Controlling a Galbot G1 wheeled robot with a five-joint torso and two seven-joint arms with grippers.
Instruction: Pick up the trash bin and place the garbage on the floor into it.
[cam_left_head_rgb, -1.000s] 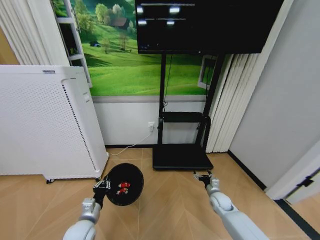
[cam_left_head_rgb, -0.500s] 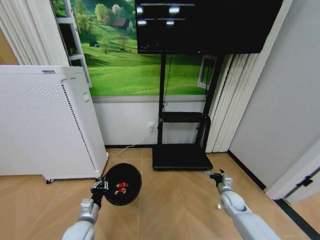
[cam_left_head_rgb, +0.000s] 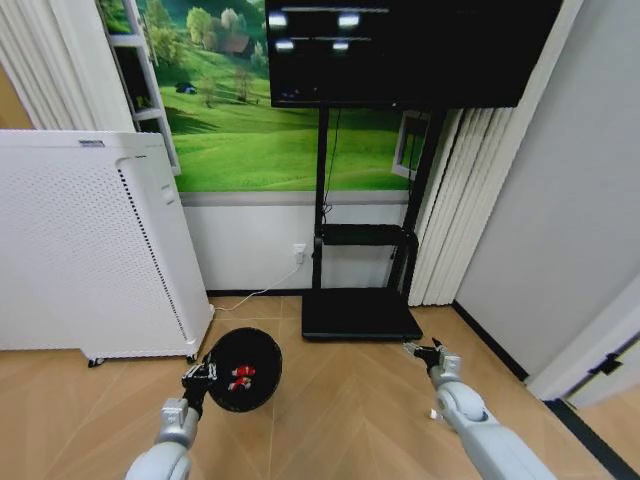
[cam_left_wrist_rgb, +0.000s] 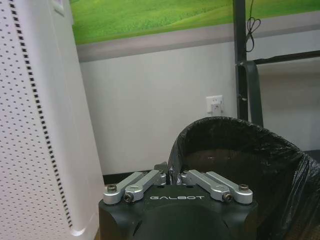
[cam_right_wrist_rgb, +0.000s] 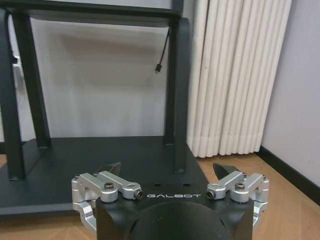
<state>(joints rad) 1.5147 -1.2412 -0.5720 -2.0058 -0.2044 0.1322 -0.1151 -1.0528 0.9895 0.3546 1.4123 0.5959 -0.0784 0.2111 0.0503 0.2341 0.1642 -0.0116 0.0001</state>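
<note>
Left gripper (cam_left_head_rgb: 203, 375) clamps the trash bin (cam_left_head_rgb: 243, 369) rim — bin held over bare floor, red garbage (cam_left_head_rgb: 241, 377) inside. Right gripper (cam_left_head_rgb: 426, 350) — spread wide, empty — faces the TV stand (cam_right_wrist_rgb: 100, 160).

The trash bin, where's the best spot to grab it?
Probably its top rim, from the left side: the trash bin is open-topped with a thin edge. The left end effector is shut on that rim there; the right end effector hangs open.

Bright, even, sharp indoor light
</note>
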